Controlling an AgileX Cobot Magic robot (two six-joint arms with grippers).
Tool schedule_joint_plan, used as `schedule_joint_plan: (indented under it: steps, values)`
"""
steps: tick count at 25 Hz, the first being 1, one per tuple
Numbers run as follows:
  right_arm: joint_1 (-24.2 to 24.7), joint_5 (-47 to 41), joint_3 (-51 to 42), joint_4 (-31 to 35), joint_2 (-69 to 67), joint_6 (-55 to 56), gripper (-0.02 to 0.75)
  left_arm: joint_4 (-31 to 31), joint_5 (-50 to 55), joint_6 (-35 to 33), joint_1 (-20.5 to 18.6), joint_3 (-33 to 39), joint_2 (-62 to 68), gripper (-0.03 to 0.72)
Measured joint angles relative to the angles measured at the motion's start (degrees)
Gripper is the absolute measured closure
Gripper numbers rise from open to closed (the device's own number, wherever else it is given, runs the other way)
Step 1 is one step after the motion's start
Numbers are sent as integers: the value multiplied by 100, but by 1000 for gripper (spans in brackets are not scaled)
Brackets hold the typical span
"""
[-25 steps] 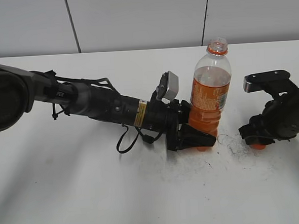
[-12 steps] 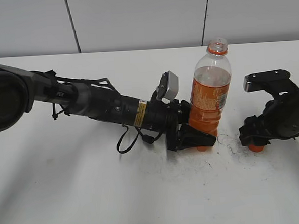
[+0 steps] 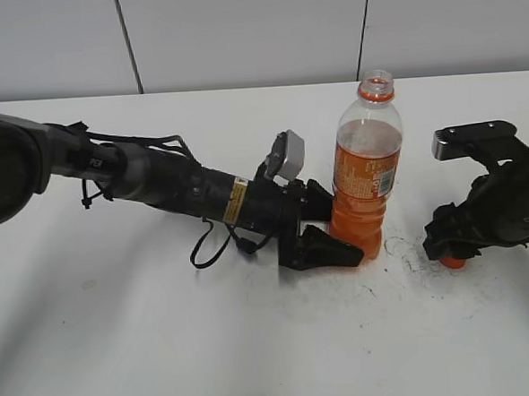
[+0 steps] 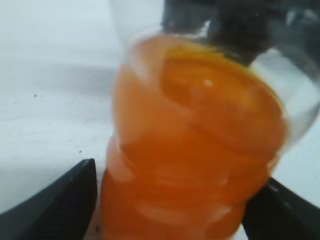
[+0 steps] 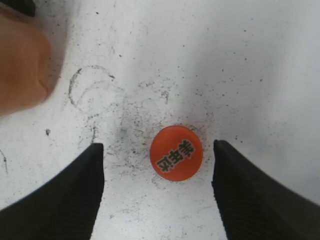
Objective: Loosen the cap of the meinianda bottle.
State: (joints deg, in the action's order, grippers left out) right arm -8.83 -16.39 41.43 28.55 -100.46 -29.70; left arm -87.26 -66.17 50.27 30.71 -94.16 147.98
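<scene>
The meinianda bottle [image 3: 367, 169] stands upright mid-table, orange drink inside, its mouth uncovered. My left gripper [image 3: 331, 227] lies low around the bottle's base, jaws open; in the left wrist view the bottle [image 4: 200, 150] fills the space between the black fingers [image 4: 60, 200], with a thin gap on the left side. The orange cap [image 5: 176, 152] lies flat on the table, printed top up, between the spread fingers of my right gripper [image 5: 157, 149], touching neither. From outside, the cap [image 3: 452, 261] peeks out under the right gripper [image 3: 447, 245], right of the bottle.
The white tabletop [image 3: 255, 342] is scuffed with dark marks around the bottle and cap. A grey wall runs behind the table's far edge. The left arm [image 3: 156, 182] stretches low across the table's left half. The bottle's blurred side [image 5: 20, 65] shows at the right wrist view's upper left.
My right gripper has opened and let go of the cap, which now rests on the table. The left gripper has widened and drawn back leftward; the bottle shifted slightly left.
</scene>
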Motion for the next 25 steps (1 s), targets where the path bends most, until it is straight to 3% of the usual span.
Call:
schedule_joint_plan:
  steps: [7,13,25]
  values:
    - [-4,1,0,0,0,2,238,-688,-71,148,-334,0,-105,34]
    - [-6,1,0,0,0,2,237,-1211,67,377,-616,0,-291,91]
    - [-6,-131,0,-5,535,2,237,-1300,1212,1161,-826,91,-1185,134]
